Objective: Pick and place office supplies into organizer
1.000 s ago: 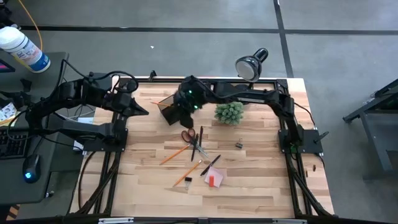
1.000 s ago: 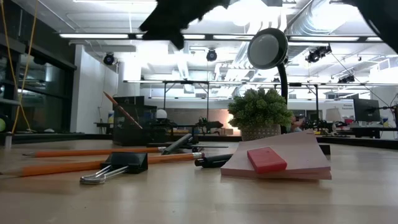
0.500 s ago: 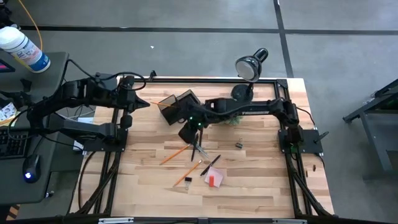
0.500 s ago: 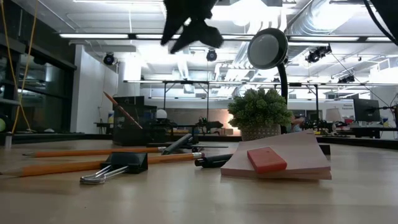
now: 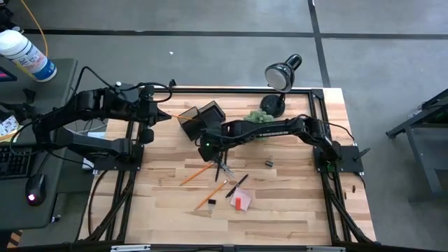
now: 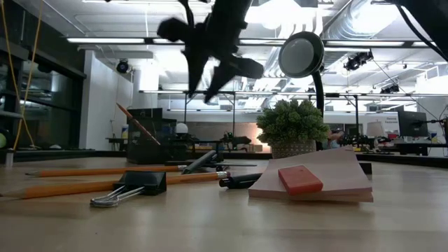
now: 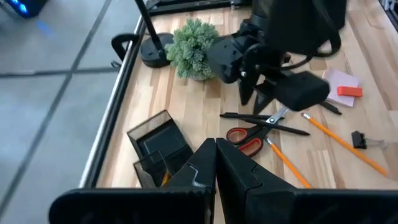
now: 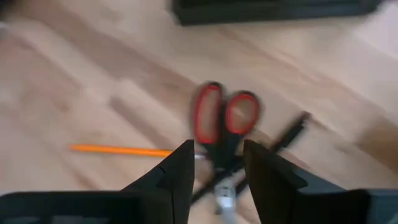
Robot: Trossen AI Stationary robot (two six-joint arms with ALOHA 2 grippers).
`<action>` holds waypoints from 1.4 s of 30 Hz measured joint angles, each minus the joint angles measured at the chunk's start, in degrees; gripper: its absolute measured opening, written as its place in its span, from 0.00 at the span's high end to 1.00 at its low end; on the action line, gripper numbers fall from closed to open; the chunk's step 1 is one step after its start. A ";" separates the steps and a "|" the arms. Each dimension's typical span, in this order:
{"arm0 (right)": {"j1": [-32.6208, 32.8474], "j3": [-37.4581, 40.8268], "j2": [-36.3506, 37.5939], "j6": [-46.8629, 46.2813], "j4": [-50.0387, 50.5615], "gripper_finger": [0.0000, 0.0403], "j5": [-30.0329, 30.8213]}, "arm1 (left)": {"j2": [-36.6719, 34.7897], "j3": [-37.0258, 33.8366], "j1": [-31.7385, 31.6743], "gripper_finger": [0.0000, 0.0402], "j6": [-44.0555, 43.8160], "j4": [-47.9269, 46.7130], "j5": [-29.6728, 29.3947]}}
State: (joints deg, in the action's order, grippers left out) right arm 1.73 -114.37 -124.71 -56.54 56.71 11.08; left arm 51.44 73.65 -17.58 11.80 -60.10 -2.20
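Right wrist view: the right gripper (image 8: pixel 216 163), fingers parted and empty, is hovering over the scissors (image 8: pixel 222 124); centring on the handles looks wisest.

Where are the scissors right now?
In the high view the scissors lie mid-table, just in front of the organizer, directly under the open right gripper, among the pencils.

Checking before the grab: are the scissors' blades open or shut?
Shut: the scissors lie flat on the table, blades together in one straight line, handles side by side.
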 joint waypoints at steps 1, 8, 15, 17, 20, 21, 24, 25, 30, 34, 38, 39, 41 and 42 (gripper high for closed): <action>0.09 0.00 -0.28 -0.71 1.01 0.66 0.89 | 0.37 0.00 0.00 1.00 -0.99 0.02 0.00; 0.81 0.00 -2.58 -7.27 2.79 0.55 3.61 | 3.09 0.00 0.00 1.00 -3.40 0.54 -1.49; 1.35 0.72 -3.52 -14.32 3.66 0.48 7.51 | 6.46 0.00 0.00 1.00 -3.53 0.70 -1.53; 1.35 1.80 -3.50 -16.56 3.91 0.48 8.00 | 7.32 0.00 0.00 1.00 -3.26 0.81 -1.53; 1.34 4.26 -3.54 -19.05 2.43 0.50 7.54 | 8.10 0.00 -0.01 1.00 -2.32 1.94 -1.53; 1.39 5.55 -3.52 -20.35 1.04 0.51 7.13 | 8.13 0.00 0.00 1.00 -1.87 2.40 -1.53; 1.69 8.75 -3.65 -23.18 -3.19 0.53 5.09 | 8.09 0.00 -0.01 1.00 -1.05 3.98 -1.53; 1.81 9.38 -3.65 -23.67 -5.08 0.54 4.60 | 8.07 0.00 0.00 1.00 -0.88 4.23 -1.51; 2.07 12.30 -3.54 -25.55 -10.75 0.57 4.20 | 8.02 0.00 0.00 1.00 1.24 5.46 -1.53; 1.95 12.26 -3.54 -25.74 -10.65 0.57 5.97 | 8.02 0.00 0.00 1.00 1.89 6.59 -1.53; 1.90 12.26 -3.54 -25.63 -10.54 0.56 6.26 | 8.02 0.00 0.00 1.00 1.87 6.69 -1.53; 1.88 12.26 -3.54 -25.62 -10.50 0.56 6.23 | 8.02 0.00 0.00 1.00 1.87 6.69 -1.53; 1.91 12.26 -3.54 -25.55 -10.27 0.56 6.53 | 8.02 0.00 0.00 1.00 1.87 6.69 -1.53; 1.91 12.26 -3.54 -25.50 -10.18 0.56 6.77 | 8.02 0.00 0.00 1.00 1.87 6.69 -1.53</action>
State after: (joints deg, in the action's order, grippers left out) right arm 3.64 -102.10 -128.25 -82.04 46.53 17.84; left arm 59.46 73.65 -17.59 13.67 -53.41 -3.73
